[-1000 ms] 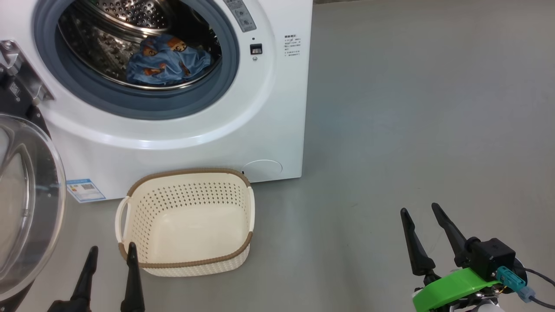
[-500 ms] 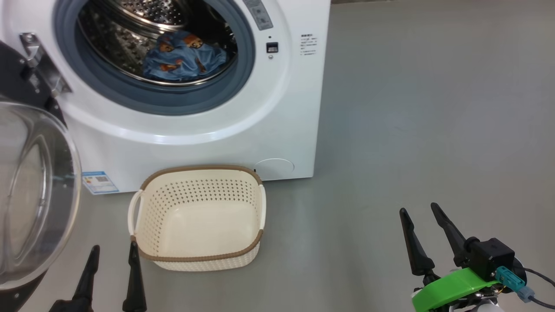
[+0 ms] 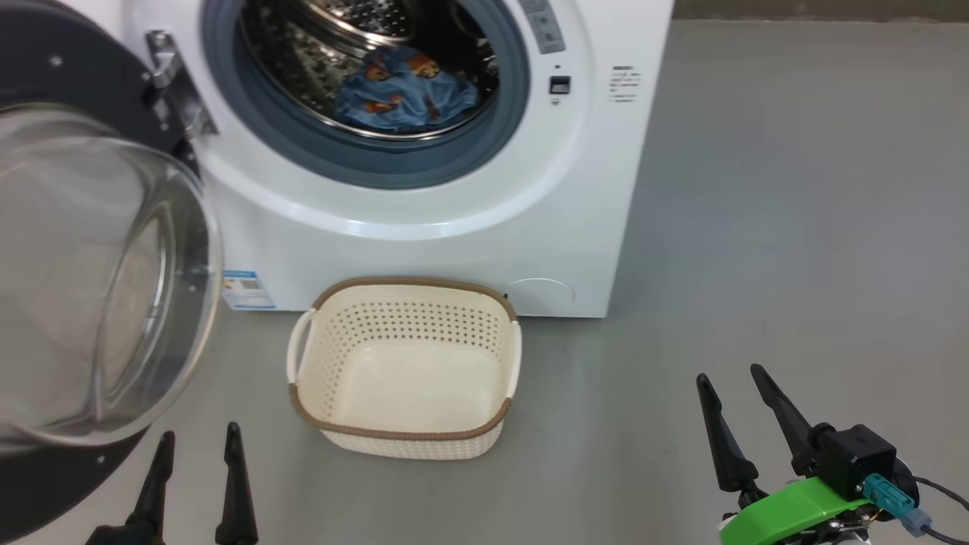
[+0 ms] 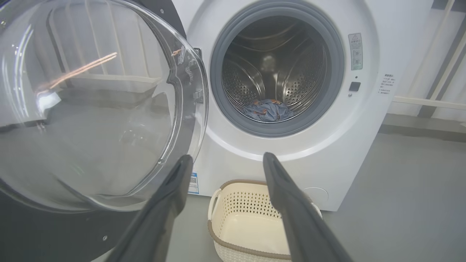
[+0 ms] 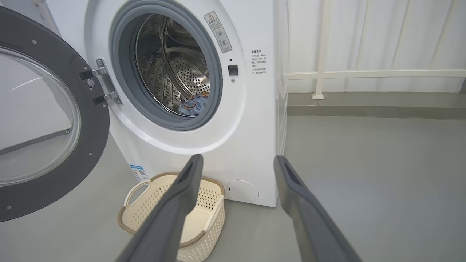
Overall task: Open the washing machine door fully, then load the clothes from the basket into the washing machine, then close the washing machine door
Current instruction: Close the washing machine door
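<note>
The white washing machine (image 3: 424,250) (image 4: 364,120) (image 5: 251,145) stands with its round door (image 3: 98,265) (image 4: 98,105) (image 5: 40,120) swung open to the left. The blue bear-print garment (image 3: 405,94) (image 4: 267,110) (image 5: 193,104) lies in the steel drum; the cream garment is hidden. On the floor before the machine sits the cream basket (image 3: 405,439) (image 4: 218,233) (image 5: 134,222), with nothing inside. My left gripper (image 3: 197,443) (image 4: 225,162) is open, low and left of the basket, close under the door's glass. My right gripper (image 3: 730,382) (image 5: 236,162) is open, far right of the basket, over bare floor.
Grey floor (image 3: 795,189) stretches wide to the machine's right. A white railing (image 5: 364,74) and a pale wall stand behind it. A blue label sticker (image 3: 246,290) marks the machine's lower left front. The open door's glass bowl bulges out over the floor at the left.
The head camera has turned left, so machine, basket and door have shifted right in view and more of the door shows. Both grippers hold the same open pose.
</note>
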### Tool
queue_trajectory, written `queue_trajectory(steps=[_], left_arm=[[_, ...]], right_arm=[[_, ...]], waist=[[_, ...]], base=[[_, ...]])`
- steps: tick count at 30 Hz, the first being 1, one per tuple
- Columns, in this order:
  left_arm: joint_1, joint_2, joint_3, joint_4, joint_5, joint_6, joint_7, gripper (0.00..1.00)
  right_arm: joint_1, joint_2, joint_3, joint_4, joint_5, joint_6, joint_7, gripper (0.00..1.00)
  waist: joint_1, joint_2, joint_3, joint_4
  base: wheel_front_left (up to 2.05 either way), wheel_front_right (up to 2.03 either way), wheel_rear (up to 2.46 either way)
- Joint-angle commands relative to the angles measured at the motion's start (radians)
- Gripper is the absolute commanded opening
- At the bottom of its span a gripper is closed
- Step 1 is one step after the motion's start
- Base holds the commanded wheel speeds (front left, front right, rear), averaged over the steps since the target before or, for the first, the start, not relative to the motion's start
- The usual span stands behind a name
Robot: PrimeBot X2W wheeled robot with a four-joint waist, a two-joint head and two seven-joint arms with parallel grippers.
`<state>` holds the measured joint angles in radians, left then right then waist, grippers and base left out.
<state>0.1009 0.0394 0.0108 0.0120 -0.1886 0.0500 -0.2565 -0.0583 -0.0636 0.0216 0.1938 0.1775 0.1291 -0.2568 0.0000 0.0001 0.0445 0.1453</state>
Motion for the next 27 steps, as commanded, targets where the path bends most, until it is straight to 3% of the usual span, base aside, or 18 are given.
queue_trajectory(steps=[1, 20, 27], left_arm=[[-0.020, 0.011, 0.029, -0.025, -0.007, 0.011, -0.005, 1.00], [0.015, 0.011, 0.036, -0.026, -0.017, 0.036, -0.005, 1.00], [0.032, 0.011, 0.048, -0.019, -0.017, 0.037, -0.005, 1.00]], right_arm=[[-0.007, -0.006, 0.028, -0.022, -0.009, 0.002, -0.005, 1.00], [0.012, -0.009, 0.048, -0.011, -0.006, 0.002, -0.005, 1.00], [0.012, -0.004, 0.058, -0.010, -0.007, 0.002, -0.005, 1.00]], waist=[[0.0000, -0.0001, -0.003, 0.048], [0.0000, -0.0001, -0.041, 0.308], [0.0000, -0.0001, -0.042, 0.366]], base=[[0.00, 0.00, 0.00], [0.00, 0.00, 0.00], [0.00, 0.00, 0.00]])
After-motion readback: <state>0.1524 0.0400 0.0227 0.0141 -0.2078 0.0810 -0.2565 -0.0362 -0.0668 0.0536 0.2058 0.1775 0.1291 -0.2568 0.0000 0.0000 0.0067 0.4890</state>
